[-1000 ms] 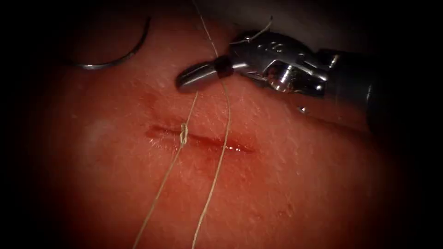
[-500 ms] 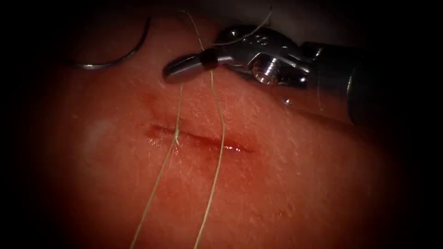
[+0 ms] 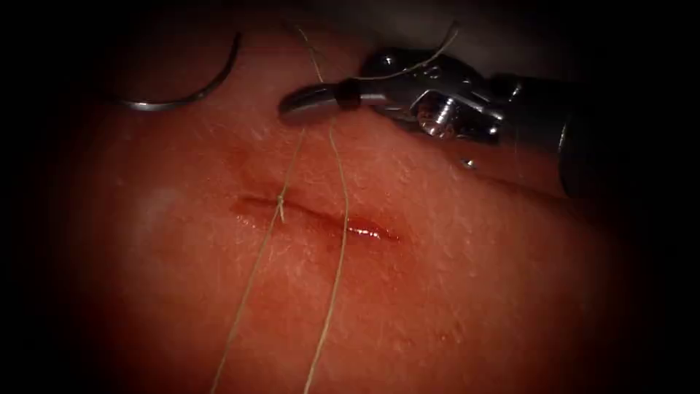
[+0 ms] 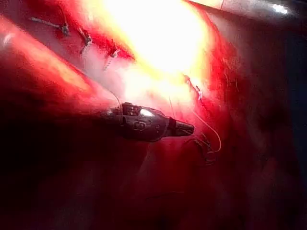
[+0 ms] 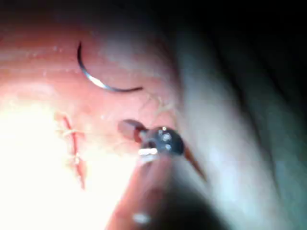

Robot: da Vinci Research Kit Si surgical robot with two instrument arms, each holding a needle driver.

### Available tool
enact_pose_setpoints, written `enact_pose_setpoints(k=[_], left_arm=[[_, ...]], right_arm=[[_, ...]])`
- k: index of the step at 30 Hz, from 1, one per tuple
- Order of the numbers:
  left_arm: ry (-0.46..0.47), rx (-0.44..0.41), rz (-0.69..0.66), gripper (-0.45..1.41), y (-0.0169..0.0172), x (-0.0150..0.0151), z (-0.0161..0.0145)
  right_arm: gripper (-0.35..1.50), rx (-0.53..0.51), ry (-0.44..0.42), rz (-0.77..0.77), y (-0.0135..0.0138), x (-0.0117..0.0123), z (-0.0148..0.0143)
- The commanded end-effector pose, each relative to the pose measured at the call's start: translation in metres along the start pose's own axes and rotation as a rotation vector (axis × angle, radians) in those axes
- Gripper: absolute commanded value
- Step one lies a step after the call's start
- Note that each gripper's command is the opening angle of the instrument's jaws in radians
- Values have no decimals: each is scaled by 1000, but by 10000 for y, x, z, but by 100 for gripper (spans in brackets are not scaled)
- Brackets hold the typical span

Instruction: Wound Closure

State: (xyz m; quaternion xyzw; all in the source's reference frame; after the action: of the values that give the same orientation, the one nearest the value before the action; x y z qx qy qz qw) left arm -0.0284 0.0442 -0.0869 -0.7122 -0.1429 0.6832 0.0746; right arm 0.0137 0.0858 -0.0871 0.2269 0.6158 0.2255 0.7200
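Note:
My right tool [image 3: 310, 101] reaches in from the right and hovers over the tissue [image 3: 467, 292] beyond the cut [image 3: 321, 222]. Its jaws are shut on the thread [image 3: 337, 241]. One strand runs from the jaws down to a small knot [image 3: 281, 208] on the cut; a second strand crosses the cut just to the right of it. Both strands leave at the near edge. A short thread end curls over the tool's wrist. The curved needle [image 3: 191, 95] lies free on the tissue at the far left, held by neither tool. The right wrist view shows the needle [image 5: 96, 81], the shut jaws [image 5: 130, 128] and the cut [image 5: 74, 148].
Red fluid [image 3: 372, 233] glistens at the cut's right end. In the left wrist view a dark tool head [image 4: 184, 128] sits beside loose loops of thread [image 4: 208, 146], and earlier stitches [image 4: 86, 40] cross another cut.
My right tool swung left with the thread, then came back right. The strand to the cut has straightened, and the knot has drawn down smaller onto the cut. The needle has not moved.

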Motion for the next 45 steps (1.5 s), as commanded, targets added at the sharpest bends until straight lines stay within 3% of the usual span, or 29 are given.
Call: enact_pose_setpoints(k=[1, 2, 3, 4, 6, 9, 12, 15, 24, 27, 29, 31, 32, 34, 35, 39, 41, 45], left_arm=[[2, 0, -12, -35, -3, 1, 0], [-5, 11, -18, -35, -8, 6, -2], [-8, 19, -30, -35, -13, 10, -4], [-18, 29, -24, -35, -19, 14, -6], [-34, 49, -9, -35, -34, 25, -13], [-92, 98, 23, -35, -63, 44, -26], [-205, 143, 94, -35, -97, 55, -40], [-258, 164, 126, -35, -115, 55, -49], [-431, 227, 234, -35, -158, 36, -71], [-449, 238, 266, -35, -163, 45, -71], [-465, 244, 310, -35, -166, 68, -66], [-463, 253, 331, -35, -166, 84, -61], [-459, 260, 336, -35, -166, 92, -58], [-452, 268, 356, -35, -165, 111, -51], [-444, 266, 365, -35, -165, 128, -44], [-438, 258, 387, -35, -165, 149, -31], [-438, 256, 393, -35, -167, 153, -26], [-432, 252, 394, -35, -173, 155, -15]], right_arm=[[-35, 9, 22, 2, -5, 5, 7], [-32, 10, 23, 6, -8, 8, 6], [19, 12, 24, 9, -11, 11, 5], [56, 1, 33, 13, -14, 14, 3], [101, -47, 51, 27, -19, 25, -3], [121, -113, 77, 63, -28, 50, -19], [125, -107, 82, 97, -37, 78, -42], [121, -104, 84, 117, -44, 89, -52], [43, -44, 83, 100, -70, 77, -11], [26, -50, 80, 89, -69, 72, -3], [12, -50, 78, 95, -68, 67, 1], [12, -77, 78, 99, -67, 63, 1], [17, -101, 80, 100, -66, 63, -1], [51, -162, 81, 105, -59, 64, -10], [88, -202, 85, 111, -52, 66, -25], [136, -278, 98, 128, -40, 72, -60], [147, -309, 121, 137, -37, 75, -77], [148, -327, 167, 156, -39, 84, -123]])
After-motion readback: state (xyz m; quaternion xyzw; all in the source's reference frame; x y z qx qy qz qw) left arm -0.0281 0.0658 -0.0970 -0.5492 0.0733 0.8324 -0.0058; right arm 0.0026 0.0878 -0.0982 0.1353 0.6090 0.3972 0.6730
